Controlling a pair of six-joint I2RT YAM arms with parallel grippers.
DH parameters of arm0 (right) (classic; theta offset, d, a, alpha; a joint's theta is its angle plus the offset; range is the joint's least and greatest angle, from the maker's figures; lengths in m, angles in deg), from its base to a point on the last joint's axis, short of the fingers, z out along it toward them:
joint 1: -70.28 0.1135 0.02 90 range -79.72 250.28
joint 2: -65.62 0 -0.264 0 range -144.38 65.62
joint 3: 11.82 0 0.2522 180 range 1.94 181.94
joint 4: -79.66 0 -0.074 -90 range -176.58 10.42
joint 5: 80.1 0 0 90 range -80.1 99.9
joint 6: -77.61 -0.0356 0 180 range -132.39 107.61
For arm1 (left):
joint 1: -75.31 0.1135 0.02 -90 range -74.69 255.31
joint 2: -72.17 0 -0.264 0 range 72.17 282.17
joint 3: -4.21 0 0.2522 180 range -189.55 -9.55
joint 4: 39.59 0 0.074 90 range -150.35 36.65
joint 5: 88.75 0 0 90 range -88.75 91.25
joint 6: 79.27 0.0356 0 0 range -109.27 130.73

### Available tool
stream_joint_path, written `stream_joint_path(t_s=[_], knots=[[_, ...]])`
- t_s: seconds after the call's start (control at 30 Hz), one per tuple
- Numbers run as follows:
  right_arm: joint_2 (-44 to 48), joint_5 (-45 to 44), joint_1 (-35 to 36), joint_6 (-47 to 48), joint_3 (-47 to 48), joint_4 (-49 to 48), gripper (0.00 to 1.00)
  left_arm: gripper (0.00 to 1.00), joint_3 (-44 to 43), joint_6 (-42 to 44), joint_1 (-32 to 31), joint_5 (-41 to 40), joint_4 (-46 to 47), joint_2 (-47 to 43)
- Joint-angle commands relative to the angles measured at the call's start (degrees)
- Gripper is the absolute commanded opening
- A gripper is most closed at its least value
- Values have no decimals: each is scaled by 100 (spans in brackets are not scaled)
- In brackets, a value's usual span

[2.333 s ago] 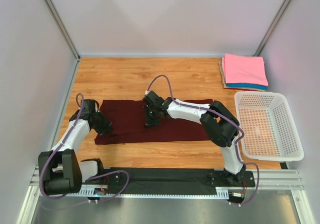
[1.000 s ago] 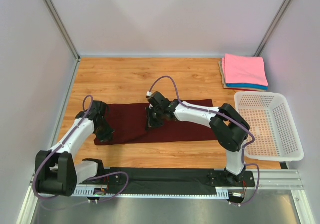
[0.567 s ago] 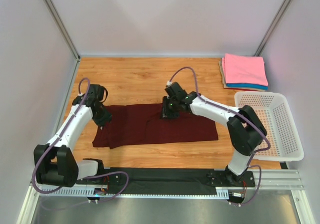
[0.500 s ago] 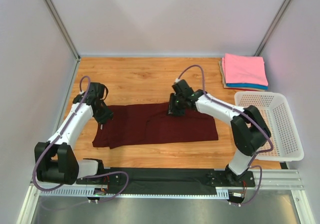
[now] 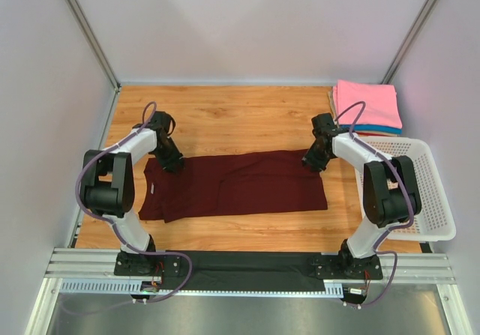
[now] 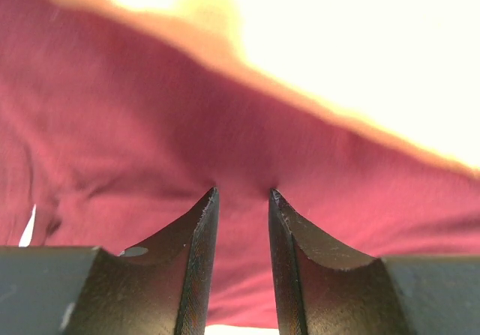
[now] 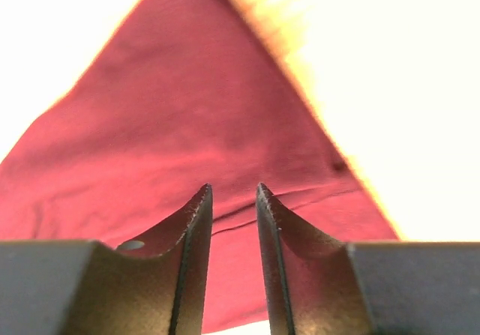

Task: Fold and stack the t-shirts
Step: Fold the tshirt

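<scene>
The dark maroon t-shirt (image 5: 240, 185) lies spread in a wide rectangle across the middle of the wooden table. My left gripper (image 5: 174, 164) sits at its far left corner and my right gripper (image 5: 309, 163) at its far right corner. In the left wrist view the gripper (image 6: 242, 192) has its jaws narrow, with maroon cloth (image 6: 150, 125) running between them and puckering at the tips. The right wrist view shows the same: the gripper (image 7: 233, 187) is on a corner of the cloth (image 7: 187, 110). A folded stack stands at the far right, with pink (image 5: 366, 103) on top, then blue (image 5: 373, 129) and tan (image 5: 333, 110).
A white perforated plastic basket (image 5: 390, 142) stands at the right edge, just right of my right arm. Grey walls enclose the table on three sides. The arm rail runs along the near edge.
Both grippers have moved from the shirt's middle and left part out to its far corners. The shirt's far edge now runs straight and the cloth lies wider and flatter.
</scene>
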Motion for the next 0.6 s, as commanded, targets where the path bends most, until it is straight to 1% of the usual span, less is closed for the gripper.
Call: stream_joint_path(t_s=[0.0, 0.07, 0.3, 0.57], knots=[[20, -406, -93, -348, 111, 402, 32, 40, -359, 141, -2, -2, 75, 288], [55, -573, -119, -540, 172, 552, 33, 40, -430, 133, -2, -134, 14, 429], [-112, -881, -128, -1024, 427, 1193, 35, 40, -395, 194, -2, -143, 57, 526], [-367, -934, -146, -1315, 621, 1168, 35, 40, -272, 150, -2, -117, 189, 561]])
